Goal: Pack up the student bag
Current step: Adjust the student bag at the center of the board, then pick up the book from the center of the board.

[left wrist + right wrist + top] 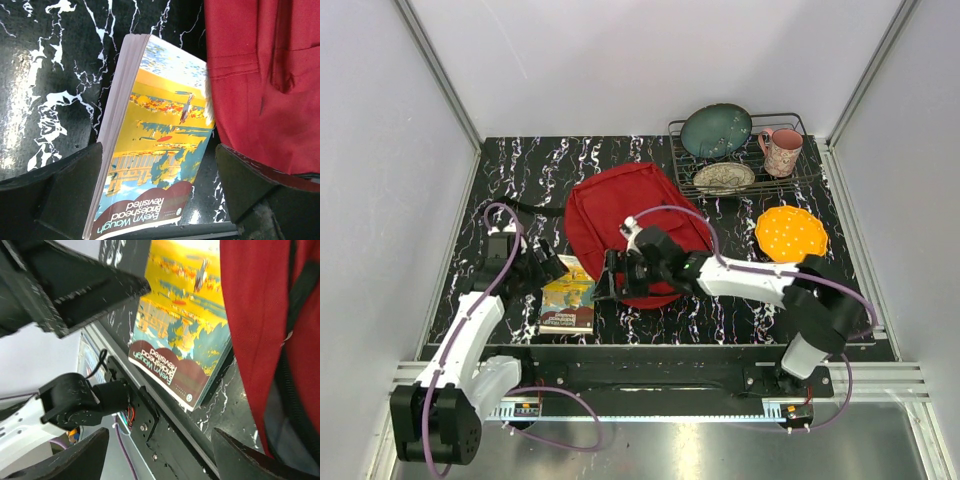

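White arm links (pixel 470 335), black joints (pixel 825 310), purple cables (pixel 670 208)

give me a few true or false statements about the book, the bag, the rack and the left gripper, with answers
1. The Brideshead Revisited paperback lies on the black marbled table beside the red backpack. True.
2. The pink mug stands on the table next to the orange plate. False: it sits in the wire rack at the back.
3. The left gripper is shut on the paperback. False: its jaws stand wide open over the book, not gripping it.
4. The teal plate is in the wire rack. True.
5. The paperback is already packed inside the backpack. False: it is outside, on the table.
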Robot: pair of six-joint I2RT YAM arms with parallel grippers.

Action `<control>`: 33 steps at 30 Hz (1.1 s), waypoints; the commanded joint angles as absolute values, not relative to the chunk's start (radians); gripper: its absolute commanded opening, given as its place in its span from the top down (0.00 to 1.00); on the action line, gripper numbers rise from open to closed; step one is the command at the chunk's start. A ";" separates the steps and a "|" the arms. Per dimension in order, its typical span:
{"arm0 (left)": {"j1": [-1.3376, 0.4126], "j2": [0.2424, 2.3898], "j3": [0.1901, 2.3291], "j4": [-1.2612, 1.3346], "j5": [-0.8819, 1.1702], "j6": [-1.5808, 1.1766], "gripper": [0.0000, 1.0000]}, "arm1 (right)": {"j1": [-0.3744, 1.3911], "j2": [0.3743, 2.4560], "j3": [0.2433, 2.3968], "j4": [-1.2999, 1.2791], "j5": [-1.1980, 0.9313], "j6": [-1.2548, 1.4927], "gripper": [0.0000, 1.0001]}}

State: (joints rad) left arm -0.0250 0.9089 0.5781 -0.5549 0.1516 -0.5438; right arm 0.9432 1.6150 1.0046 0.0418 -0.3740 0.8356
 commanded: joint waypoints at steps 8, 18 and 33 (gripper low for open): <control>-0.144 0.936 0.554 -0.575 -0.104 -0.660 0.01 | 1.011 1.818 1.080 0.181 -0.423 0.951 0.17; -0.143 0.957 0.471 -0.428 0.040 -0.690 0.02 | 1.009 1.891 1.100 0.169 -0.322 0.966 0.13; -0.143 0.865 0.422 -0.313 0.245 -0.733 0.49 | 1.009 2.029 1.209 0.084 -0.239 1.009 0.11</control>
State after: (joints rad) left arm -0.1360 0.8951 0.4164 -0.4515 0.1066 -0.6964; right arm 1.0050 1.9900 1.1603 0.0990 -0.3145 1.0046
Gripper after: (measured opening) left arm 0.573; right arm 0.886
